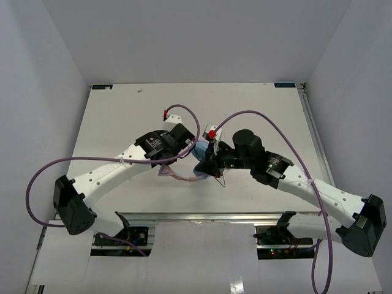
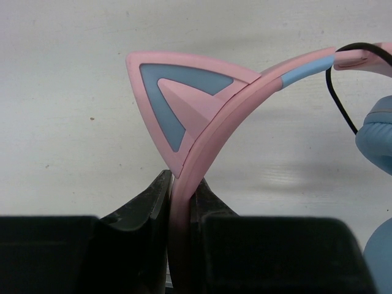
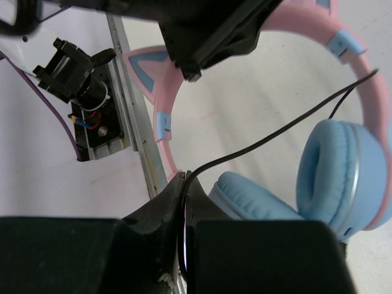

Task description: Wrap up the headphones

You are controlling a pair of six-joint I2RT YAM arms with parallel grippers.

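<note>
Two tight pinches, well inside table [image 1: 122,116] edges: left gripper [image 2: 182,179] on headphones' [image 1: 200,150] headband [image 2: 245,98], right gripper [image 3: 185,179] on cable [image 3: 288,125].

White desk [image 1: 122,116] between pale walls: small teal labels [image 1: 101,87] mark its two far corners, a faint speck [image 1: 141,90] sits near the far edge, and an aluminium rail [image 1: 202,216] runs along the near edge.
</note>
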